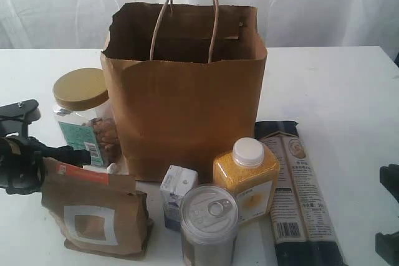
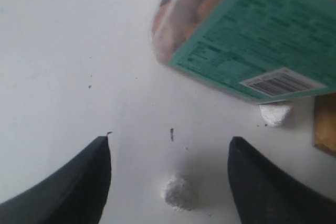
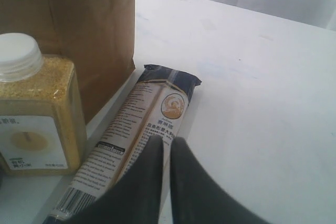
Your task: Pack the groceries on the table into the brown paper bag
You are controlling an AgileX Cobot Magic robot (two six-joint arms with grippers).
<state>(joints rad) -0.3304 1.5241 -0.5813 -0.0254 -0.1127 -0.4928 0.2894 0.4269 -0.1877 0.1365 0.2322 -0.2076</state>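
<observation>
Our left claw is low over the desk, jaws apart and empty. The nut jar stands just ahead, beside the brown paper bag. We should bring the jaws to the small brown paper package with the orange strip, then close on it. The right claw, pinched together, hovers over the pasta pack.

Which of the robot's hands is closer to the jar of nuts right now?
Left. The left hand sits open just short of the nut jar; the right hand is beyond the paper bag, shut, by the pasta pack.
</observation>
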